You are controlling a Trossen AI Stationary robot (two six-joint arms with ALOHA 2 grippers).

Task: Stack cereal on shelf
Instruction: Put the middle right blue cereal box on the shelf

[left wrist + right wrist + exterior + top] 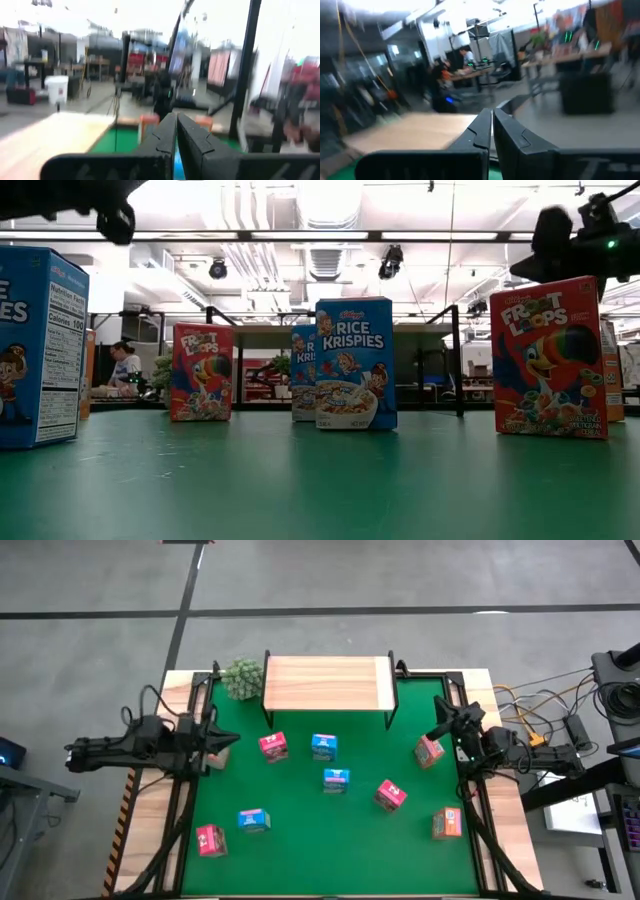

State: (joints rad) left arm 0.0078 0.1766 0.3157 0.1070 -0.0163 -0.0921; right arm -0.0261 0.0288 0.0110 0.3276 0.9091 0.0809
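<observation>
Overhead and table-level views of the cereal-stacking workspace. Nine cereal boxes stand scattered on the green mat (300, 830), none on the shelf (327, 683), a light wooden plank top at the far middle of the table. Nearest the shelf stand a pink-red box (274, 746) and a blue box (323, 746) side by side; a second blue box (336, 780) stands just nearer than these, at mid-table. To the right are a pink-red box (390, 795), an orange box (429, 751) close to the right edge, and another orange box (446, 824) toward the near right. At the near left stand a blue box (254, 821) and a pink-red box (210, 840). A green leafy plant (241, 677) sits at the shelf's left end. The left gripper (222, 748) is clenched with nothing between its fingers, held at the left edge of the mat, apart from the boxes. The right gripper (436, 732) is likewise clenched and empty, at the right edge, just beside the orange box there. A person (124, 365) is seated in the room beyond the table
</observation>
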